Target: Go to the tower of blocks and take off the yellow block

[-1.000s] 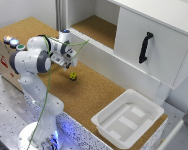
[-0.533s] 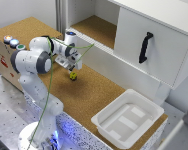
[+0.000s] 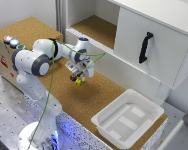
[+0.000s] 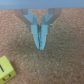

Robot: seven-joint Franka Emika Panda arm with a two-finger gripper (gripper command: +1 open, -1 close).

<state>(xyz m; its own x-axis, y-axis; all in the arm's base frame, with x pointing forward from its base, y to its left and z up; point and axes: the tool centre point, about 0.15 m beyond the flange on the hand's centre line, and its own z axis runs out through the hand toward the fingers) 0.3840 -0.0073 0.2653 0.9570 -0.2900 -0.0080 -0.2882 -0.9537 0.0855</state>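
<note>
The shallow white rectangular plastic tray [image 3: 128, 120] sits on the cork-topped table [image 3: 101, 97] at about four o'clock in the exterior view, and only raised ridges on its own floor show inside it. At about twelve o'clock the open cubby of the white cabinet [image 3: 96, 25] shows a bare cork shelf, while the compartment beside it is covered by a white door with a black handle [image 3: 145, 47]. The tower of blocks [image 3: 78, 81] appears in the exterior view as a tiny stack near the middle of the table, with a darker brownish bit [image 3: 73, 77] toward its upper side; the picture is too blurred to say how many cubes it has. The small bright yellow-green cube, the yellow block [image 4: 6, 70], shows in the wrist view as a soft-edged cube resting on the cork, cut off by the picture's edge, with a lighter top face and shadowed sides. The white robot arm's gripper [image 4: 40, 46] has its two pale fingers [image 4: 35, 35] pressed together with nothing between them. In the wrist view the yellow block lies at about seven o'clock from the fingertips, apart from them. In the exterior view the gripper [image 3: 77, 76] hangs near the stack, and whether it touches cannot be told.
</note>
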